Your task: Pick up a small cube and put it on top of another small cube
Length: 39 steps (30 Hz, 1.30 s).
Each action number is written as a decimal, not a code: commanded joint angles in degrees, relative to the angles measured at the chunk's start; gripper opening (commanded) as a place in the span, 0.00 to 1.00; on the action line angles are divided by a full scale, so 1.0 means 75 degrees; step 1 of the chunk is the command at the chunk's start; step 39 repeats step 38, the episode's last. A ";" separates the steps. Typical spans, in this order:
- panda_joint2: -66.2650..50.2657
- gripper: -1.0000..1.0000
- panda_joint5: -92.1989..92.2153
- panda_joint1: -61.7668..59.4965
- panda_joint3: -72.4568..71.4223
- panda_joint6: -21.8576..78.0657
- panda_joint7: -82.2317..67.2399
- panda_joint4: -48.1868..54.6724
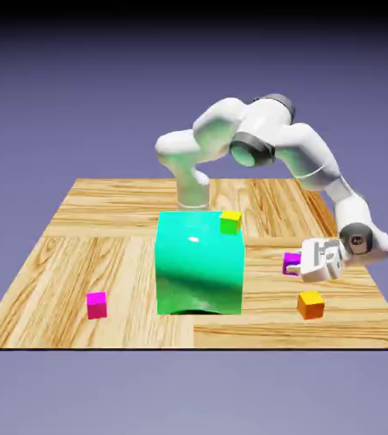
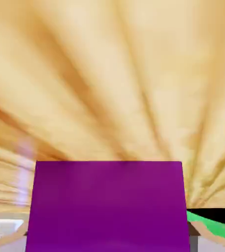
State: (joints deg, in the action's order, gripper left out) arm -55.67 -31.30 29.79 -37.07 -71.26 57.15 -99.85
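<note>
Gripper (image 1: 295, 266): closed on purple cube, one finger each side; pads against opp. faces.
Purple cube (image 1: 290, 260): betw. the fingertips (image 2: 194, 242), at far end of gripper from wrist. In hand view it's lg., bottom ctr., hiding most of the tips. Whether its underside touches the table: can't tell.
Gripper tilt: well over from upright, fingers pointing twd. ext. view's left.
Arm (image 1: 265, 127): white w/ dark joint rings; arches up & over from base, comes down to gripper at ext. view's right.
Orange cube (image 1: 311, 304): on table, near gripper, on camera side of it.
Green block (image 1: 199, 272): big, on table, off past the fingertips, twd. ext. view's left. Bit of it shows in hand view, lower R corner.
Yellow cube (image 1: 230, 223): atop green block, by its edge on the gripper's side; apart from gripper.
Pink cube (image 1: 97, 306): on table, well apart from gripper, beyond green block.
Table (image 1: 120, 255): wood, streaky grain; fills most of hand view above purple cube.
</note>
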 commanded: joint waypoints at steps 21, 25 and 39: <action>0.1341 0.00 -0.1010 -0.2749 0.3433 -0.1493 -0.4242 0.0862; 0.1464 0.00 -0.0954 -0.3856 0.4336 -0.1487 -0.4735 0.0709; 0.1562 1.00 -0.1129 -0.5450 0.5452 -0.2024 -0.5044 -0.0125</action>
